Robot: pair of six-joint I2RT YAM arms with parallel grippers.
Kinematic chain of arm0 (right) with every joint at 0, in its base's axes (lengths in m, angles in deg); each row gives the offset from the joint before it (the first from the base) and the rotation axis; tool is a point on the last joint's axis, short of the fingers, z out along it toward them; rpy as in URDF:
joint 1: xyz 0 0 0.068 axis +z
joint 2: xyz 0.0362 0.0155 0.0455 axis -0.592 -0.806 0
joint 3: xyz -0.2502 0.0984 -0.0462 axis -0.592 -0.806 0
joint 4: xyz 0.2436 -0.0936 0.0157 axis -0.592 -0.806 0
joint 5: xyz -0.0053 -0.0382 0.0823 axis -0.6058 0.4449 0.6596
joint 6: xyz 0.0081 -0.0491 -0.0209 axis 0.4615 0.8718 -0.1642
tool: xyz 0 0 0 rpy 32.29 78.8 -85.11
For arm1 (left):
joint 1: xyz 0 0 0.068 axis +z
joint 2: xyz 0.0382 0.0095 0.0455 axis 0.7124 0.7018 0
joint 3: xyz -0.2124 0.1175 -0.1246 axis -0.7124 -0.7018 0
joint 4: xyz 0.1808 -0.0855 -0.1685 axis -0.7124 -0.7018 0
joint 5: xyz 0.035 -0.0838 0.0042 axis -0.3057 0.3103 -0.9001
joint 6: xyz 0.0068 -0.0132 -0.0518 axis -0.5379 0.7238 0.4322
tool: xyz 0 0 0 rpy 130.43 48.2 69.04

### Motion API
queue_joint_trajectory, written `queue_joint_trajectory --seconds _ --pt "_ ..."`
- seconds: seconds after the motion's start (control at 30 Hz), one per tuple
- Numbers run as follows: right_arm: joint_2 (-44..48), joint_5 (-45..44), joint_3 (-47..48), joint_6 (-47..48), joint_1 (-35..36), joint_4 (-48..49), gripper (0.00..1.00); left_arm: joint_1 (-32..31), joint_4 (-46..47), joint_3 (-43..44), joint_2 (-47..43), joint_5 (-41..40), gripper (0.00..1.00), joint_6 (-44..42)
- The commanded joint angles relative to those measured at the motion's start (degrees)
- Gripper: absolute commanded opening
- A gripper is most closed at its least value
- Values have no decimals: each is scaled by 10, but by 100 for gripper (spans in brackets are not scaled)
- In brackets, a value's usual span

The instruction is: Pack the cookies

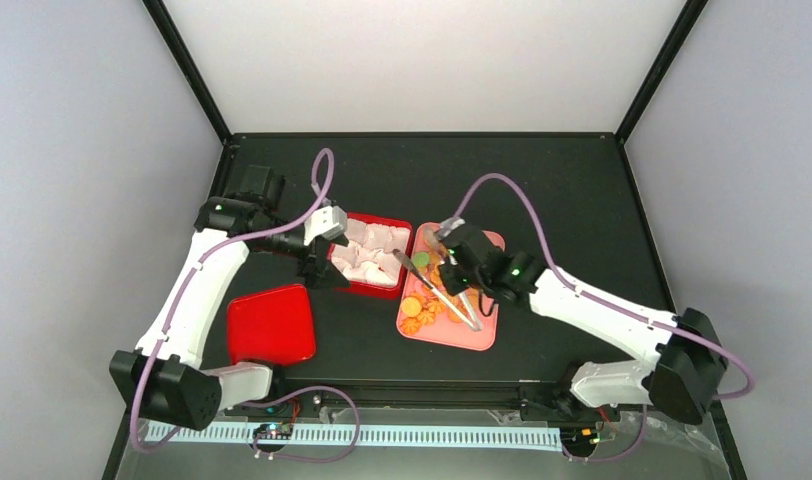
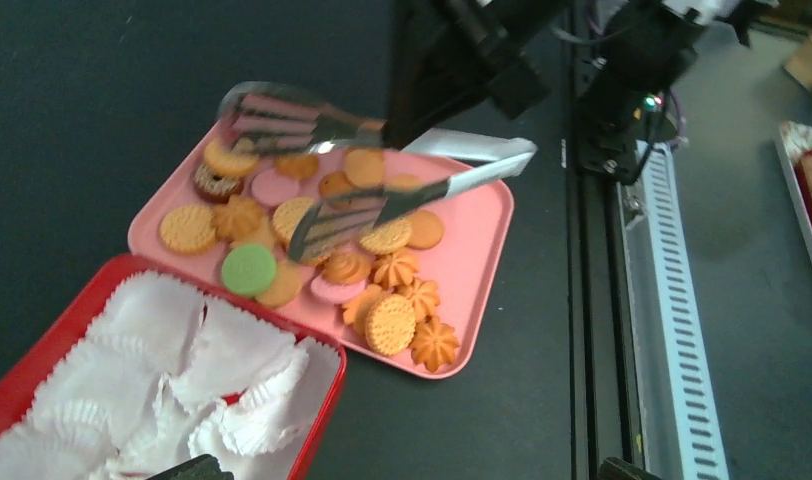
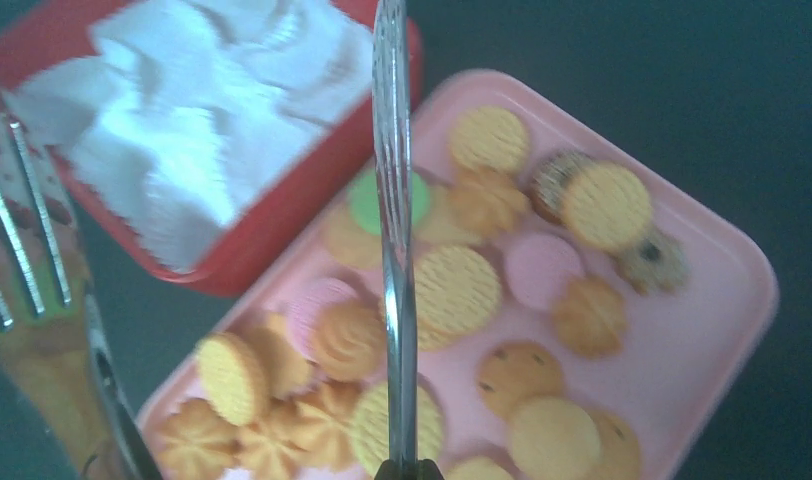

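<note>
Several cookies (image 1: 432, 300) lie on a pink tray (image 1: 477, 335): mostly orange-golden rounds and swirls, a few pink, one green (image 2: 249, 270). They also show in the left wrist view (image 2: 382, 290) and the right wrist view (image 3: 462, 290). My right gripper (image 1: 454, 272) is shut on metal tongs (image 1: 437, 288), held spread open just above the cookies (image 2: 382, 205); one tong arm (image 3: 390, 200) crosses the right wrist view. My left gripper (image 1: 317, 268) is open and empty beside the near left edge of a red box (image 1: 382, 290), its fingertips (image 2: 192, 465) wide apart.
The red box (image 2: 322, 420) is lined with white paper cups (image 2: 182, 360) and touches the pink tray's left side. A red lid (image 1: 272, 325) lies at the front left. The table's front rail (image 2: 672, 300) runs to the right of the tray in the left wrist view.
</note>
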Motion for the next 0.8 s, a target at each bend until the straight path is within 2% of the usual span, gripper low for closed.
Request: queue_joint_trajectory --seconds 0.0,0.2,0.3,0.43,0.6,0.77 --pt "-48 0 76 62 55 -18 1 -24 -93 33 -22 22 99 -141" --pt "-106 8 167 109 117 -42 1 -49 -25 -10 -80 -15 98 -132" --pt "-133 7 202 125 134 -54 1 -68 2 -35 -102 -37 90 -126" --pt "-152 5 227 142 154 -53 1 -78 27 -58 -112 -54 73 -129" --pt "-163 1 249 149 165 -59 1 -81 54 -79 -121 -65 67 -118" --pt "-167 -3 263 158 169 -68 1 -87 64 -97 -125 -87 54 -120"
